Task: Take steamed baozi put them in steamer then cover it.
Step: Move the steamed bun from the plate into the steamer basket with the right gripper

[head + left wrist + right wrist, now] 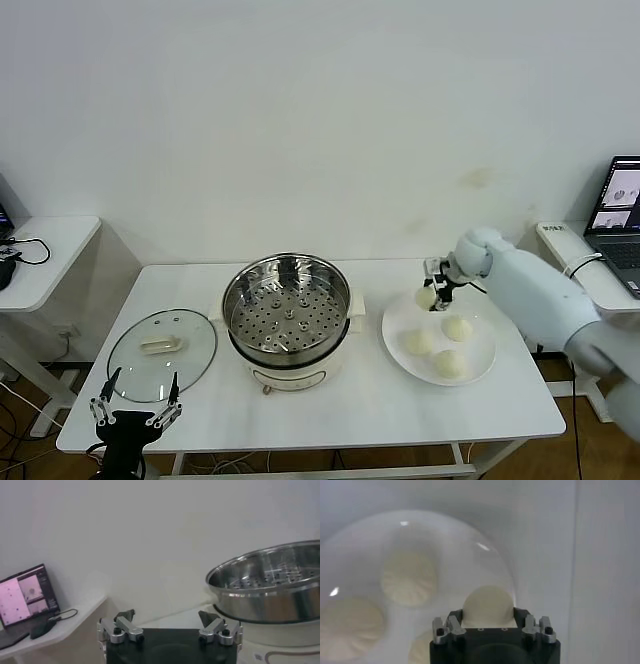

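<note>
Cream baozi [426, 297] pinched in right gripper [434, 296] over plate [485, 365] rim, table's right side. Left gripper [135, 397] spread wide, parked at front-left edge near cover [162, 349].

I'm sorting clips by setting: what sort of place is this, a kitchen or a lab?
Most likely a lab or office staged for a test: a plain white table against a bare wall, a steamer set on it, and an open laptop on a side desk.

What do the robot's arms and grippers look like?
The right arm has a smooth, rounded white shell. Both the right gripper and the left gripper have a black body, silver metal links with black bolts, and dark fingers.
</note>
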`<state>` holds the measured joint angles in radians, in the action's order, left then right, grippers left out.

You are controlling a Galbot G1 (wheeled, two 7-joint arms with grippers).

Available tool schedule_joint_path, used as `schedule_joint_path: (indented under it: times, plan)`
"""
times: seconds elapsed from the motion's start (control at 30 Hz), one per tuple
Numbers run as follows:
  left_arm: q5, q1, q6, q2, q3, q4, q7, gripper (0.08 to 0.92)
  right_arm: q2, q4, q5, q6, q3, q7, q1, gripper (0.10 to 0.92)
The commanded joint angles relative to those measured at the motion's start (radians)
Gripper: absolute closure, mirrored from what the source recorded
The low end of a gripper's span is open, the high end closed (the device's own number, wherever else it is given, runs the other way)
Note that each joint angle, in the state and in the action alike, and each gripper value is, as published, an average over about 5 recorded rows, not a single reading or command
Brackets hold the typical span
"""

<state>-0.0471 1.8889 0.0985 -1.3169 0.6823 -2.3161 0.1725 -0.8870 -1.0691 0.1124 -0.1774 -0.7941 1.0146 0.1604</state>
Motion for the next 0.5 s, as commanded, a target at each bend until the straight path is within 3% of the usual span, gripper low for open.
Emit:
schedule_joint_path:
  times: [0.03, 0.27, 0.5]
  plan:
    - [0.007, -0.004, 0.001, 0.006, -0.01, 0.003, 0.001, 0.177, 0.091, -0.225, -0.265, -0.038, -0.202, 0.004, 0.268, 0.384]
    - [0.026, -0.013, 0.001, 0.017, -0.007, 0.009, 0.002, 0.177, -0.002, -0.274, -0.385, -0.044, -0.309, -0.032, 0.433, 0.38]
    - [0.034, -0.021, 0.001, 0.021, -0.001, 0.015, 0.002, 0.177, -0.159, -0.261, -0.407, -0.008, -0.348, -0.09, 0.431, 0.38]
